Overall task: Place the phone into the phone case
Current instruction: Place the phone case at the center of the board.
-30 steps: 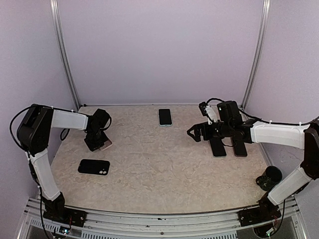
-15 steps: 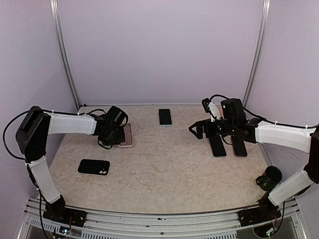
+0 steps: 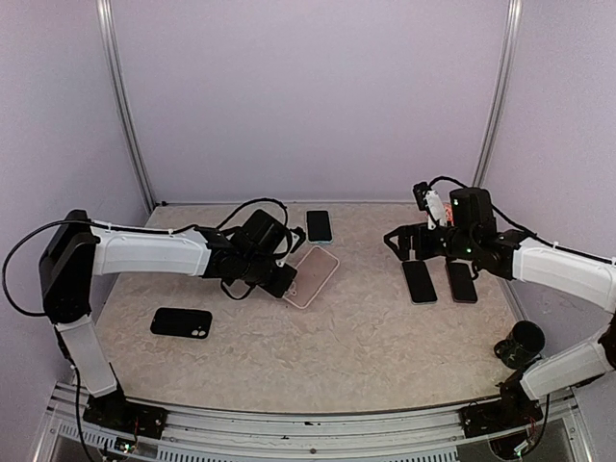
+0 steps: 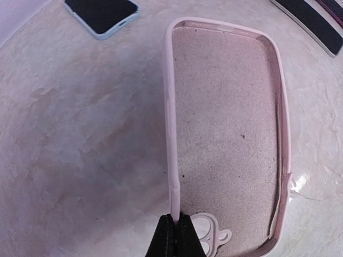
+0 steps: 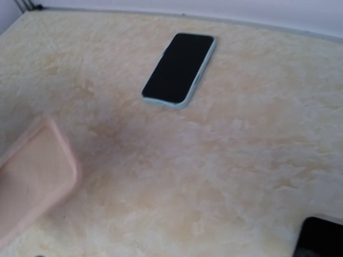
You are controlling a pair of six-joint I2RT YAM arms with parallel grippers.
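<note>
Counting across the marbled beige worktop (image 3: 366,327), we are seeing one phone case (image 3: 311,276) and four flat slabs: one phone with a pale blue rim (image 3: 319,226) lying face up near the back wall, two dark phones (image 3: 419,281) (image 3: 462,281) lying side by side and parallel on the right, and one black slab (image 3: 181,322) with small round lens marks at front left.

The case is pink, a rounded rectangle with a raised soft rim, a matte, faintly speckled lining and a camera cut-out at one corner. It is in the air, open side up, near the middle of the worktop, just in front of the blue-rimmed phone and not touching it.

The left arm (image 3: 154,250) is reaching across to it, and its jaws are pinching one long side wall of the case, near the cut-out corner, closed thin on the rim.

The right arm (image 3: 558,269) is hovering above the two dark phones; its jaws are standing wide open.
</note>
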